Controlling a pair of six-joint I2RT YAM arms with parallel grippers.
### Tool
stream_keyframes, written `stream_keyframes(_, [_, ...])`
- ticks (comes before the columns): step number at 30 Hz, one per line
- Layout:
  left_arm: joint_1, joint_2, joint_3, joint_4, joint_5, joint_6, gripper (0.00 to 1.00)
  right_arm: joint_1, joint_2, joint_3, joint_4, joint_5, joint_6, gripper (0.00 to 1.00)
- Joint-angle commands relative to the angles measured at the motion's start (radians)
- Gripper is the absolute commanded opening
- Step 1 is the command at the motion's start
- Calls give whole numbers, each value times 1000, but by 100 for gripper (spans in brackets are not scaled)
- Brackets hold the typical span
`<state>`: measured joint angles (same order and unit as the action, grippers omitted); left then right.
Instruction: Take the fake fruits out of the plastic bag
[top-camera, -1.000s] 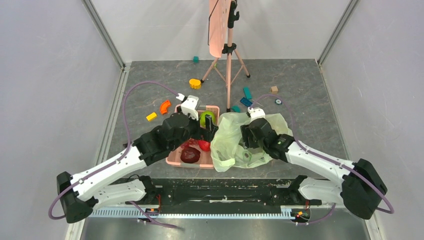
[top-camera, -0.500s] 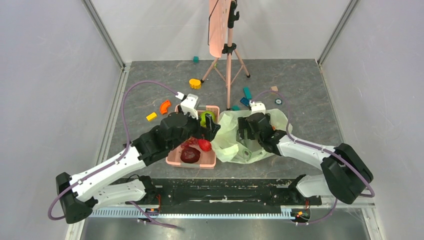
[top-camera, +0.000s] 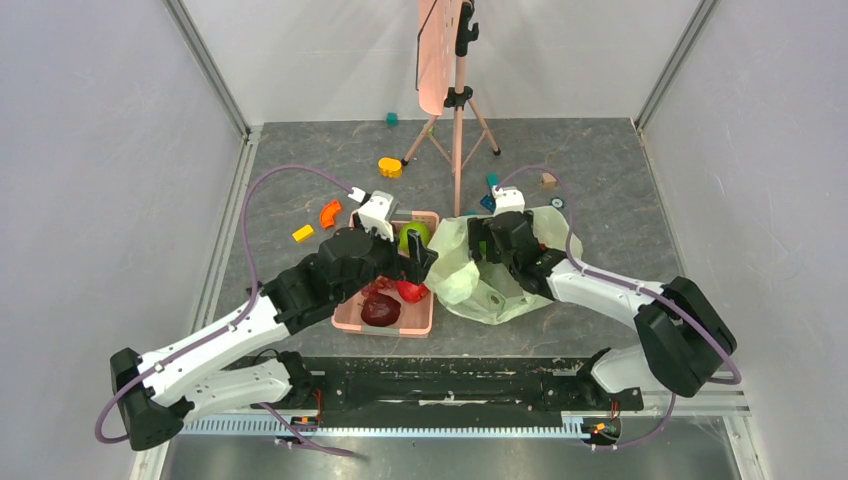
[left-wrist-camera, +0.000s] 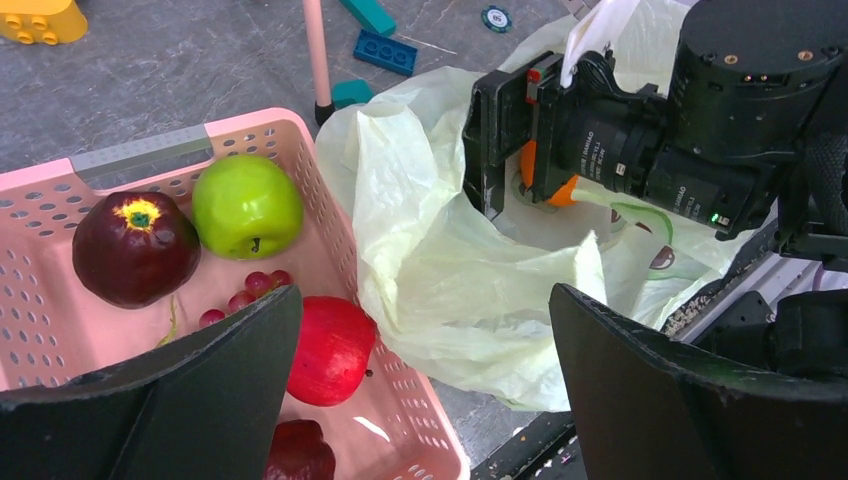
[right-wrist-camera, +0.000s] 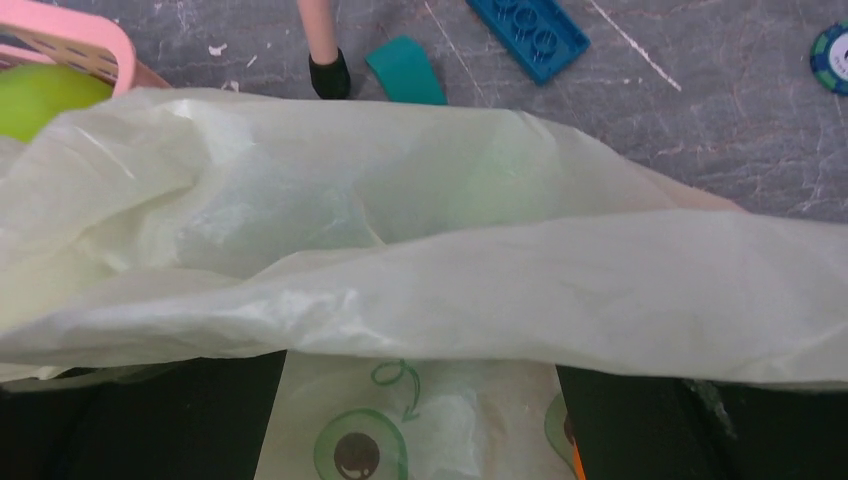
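The pale-green plastic bag (top-camera: 500, 290) lies right of the pink basket (top-camera: 385, 331). My right gripper (top-camera: 478, 243) is open at the bag's far left part. In its wrist view a bag layer (right-wrist-camera: 450, 270) drapes over the gripper (right-wrist-camera: 420, 420), and printed film lies between its fingers. The left wrist view shows the right gripper (left-wrist-camera: 495, 130) in the bag (left-wrist-camera: 450, 270) with an orange fruit (left-wrist-camera: 545, 180) just behind its fingers. A green apple (left-wrist-camera: 247, 205) and a red apple (left-wrist-camera: 330, 350) lie in the basket (left-wrist-camera: 140, 160). My left gripper (left-wrist-camera: 422, 300) is open and empty over the basket's right edge.
A dark maroon fruit (left-wrist-camera: 135, 248) and grapes (left-wrist-camera: 245, 295) share the basket. A pink tripod stand (top-camera: 457, 110) rises just behind the bag. Toy blocks lie beyond: yellow (top-camera: 390, 167), orange (top-camera: 329, 212), teal (top-camera: 493, 182), blue (left-wrist-camera: 385, 52).
My right gripper has moved left and away from the bases, deeper along the bag, and the bag has shifted with it. The left arm has hardly moved.
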<state>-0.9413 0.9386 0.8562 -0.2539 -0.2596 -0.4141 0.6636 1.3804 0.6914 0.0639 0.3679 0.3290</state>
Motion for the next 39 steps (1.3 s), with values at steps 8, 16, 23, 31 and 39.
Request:
stream_keyframes(8, [15, -33, -17, 37, 1, 3, 100, -18, 144, 155, 8, 63, -43, 98])
stream_keyframes(16, [21, -43, -26, 36, 2, 5, 100, -31, 229, 198, -16, 85, -47, 98])
stream_keyframes(23, [22, -57, -38, 31, -2, 3, 100, -44, 290, 227, -17, 85, -55, 98])
stream_keyframes(31, [25, -71, -46, 28, -6, 5, 100, -47, 254, 213, -33, 71, -53, 77])
stream_keyframes(39, [26, -82, -46, 11, -14, 8, 100, -45, 77, 159, -114, -9, -59, 73])
